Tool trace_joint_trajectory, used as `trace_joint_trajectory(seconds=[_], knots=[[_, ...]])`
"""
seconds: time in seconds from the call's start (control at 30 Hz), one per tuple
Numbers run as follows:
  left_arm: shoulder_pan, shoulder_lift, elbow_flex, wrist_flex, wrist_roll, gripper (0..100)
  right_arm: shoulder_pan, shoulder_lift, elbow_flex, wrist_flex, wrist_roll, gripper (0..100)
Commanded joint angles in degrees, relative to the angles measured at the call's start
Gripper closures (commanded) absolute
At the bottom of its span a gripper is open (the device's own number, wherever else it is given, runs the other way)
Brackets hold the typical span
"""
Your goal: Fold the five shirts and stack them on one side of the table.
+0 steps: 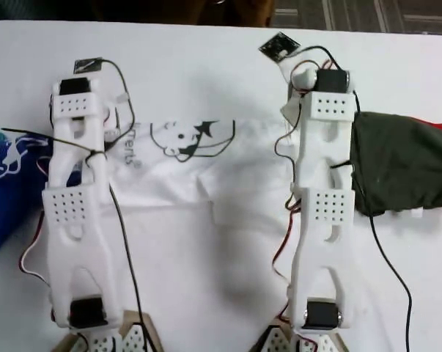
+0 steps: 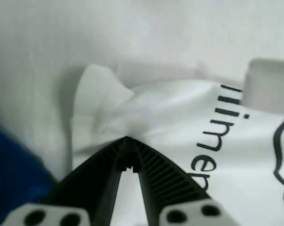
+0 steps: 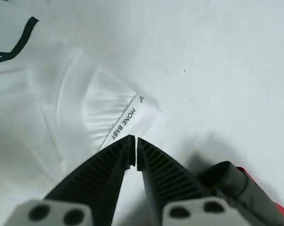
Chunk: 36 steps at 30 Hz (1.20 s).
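High view: white counter (image 1: 206,66), dark floor (image 1: 367,13) beyond; white shirt (image 1: 206,169) centre, blue shirt (image 1: 4,191) left, dark green shirt (image 1: 404,169) right. Left wrist view: left end effector (image 2: 127,141) clamped on bunched white shirt. Right wrist view: right end effector (image 3: 134,141) open slightly at its labelled edge.

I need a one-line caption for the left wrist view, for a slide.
Left tool pinching a bunched edge of the white shirt, beside the blue shirt.

White table (image 1: 206,44) (dark floor (image 1: 352,13) beyond)
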Motion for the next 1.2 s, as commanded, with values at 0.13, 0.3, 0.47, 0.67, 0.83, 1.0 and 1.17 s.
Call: trace_joint_trajectory(seconds=[0.13,0.3,0.47,0.67,0.83,1.0,1.17], knots=[[-0.35,0.09,-0.66,-1.58,0.09,97,0.48,-20.97,16.62,1.71,0.79,97.9],[-0.35,0.09,-0.66,-1.58,0.09,97,-4.09,-42.77,50.81,1.45,6.15,97.9],[-0.35,0.09,-0.66,-1.58,0.00,97,-4.70,-60.79,87.65,-7.96,15.91,97.9],[-0.35,0.09,-0.66,-1.58,-0.09,97,-2.07,-74.07,118.95,-27.12,23.12,97.7],[-0.26,0.09,-0.66,-1.58,-0.09,97,-3.91,-76.26,129.14,-33.19,24.88,89.5],[-0.26,0.09,-0.66,-1.58,-0.09,97,-6.02,-76.18,132.48,-39.16,24.97,79.3],[-0.26,0.09,-0.66,-1.58,-0.09,97,-7.25,-73.19,133.80,-44.70,25.05,79.4]])
